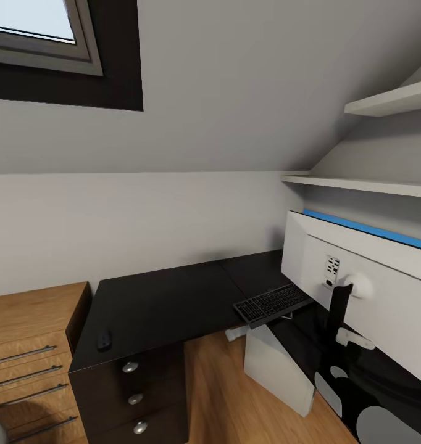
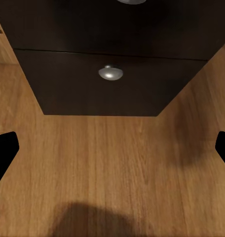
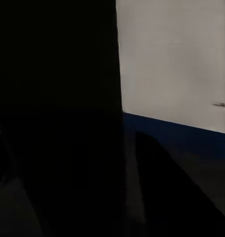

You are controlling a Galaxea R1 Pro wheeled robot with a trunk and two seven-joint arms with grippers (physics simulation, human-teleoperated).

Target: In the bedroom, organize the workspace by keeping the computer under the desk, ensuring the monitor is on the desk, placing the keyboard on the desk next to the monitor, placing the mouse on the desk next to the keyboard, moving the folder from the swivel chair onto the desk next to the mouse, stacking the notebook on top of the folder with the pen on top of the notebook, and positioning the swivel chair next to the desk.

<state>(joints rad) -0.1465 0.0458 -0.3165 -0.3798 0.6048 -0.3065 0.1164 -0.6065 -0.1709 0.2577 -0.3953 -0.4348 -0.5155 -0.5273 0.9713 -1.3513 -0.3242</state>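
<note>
Desk [image 1: 167, 302] is black, L-shaped, running along the wall, three drawers with round silver knobs [image 1: 135, 398] at its near left end. My left gripper [image 2: 112, 153] is spread wide, dark fingertips [image 2: 3, 150] at both edges of the left wrist view, holding nothing, hanging over the wood floor [image 2: 117, 168] just in front of the bottom drawer. Right gripper: cannot tell its state, the right wrist view is mostly dark. Mouse [image 1: 104, 339] sits on the desk near the left front edge. Keyboard [image 1: 273, 303] overhangs the inner desk edge, beside the monitor [image 1: 383, 296], whose pale back faces me. Computer [image 1: 278, 367] stands on the floor under the desk. Wooden drawer cabinet [image 1: 31, 351] sits left of the desk.
</note>
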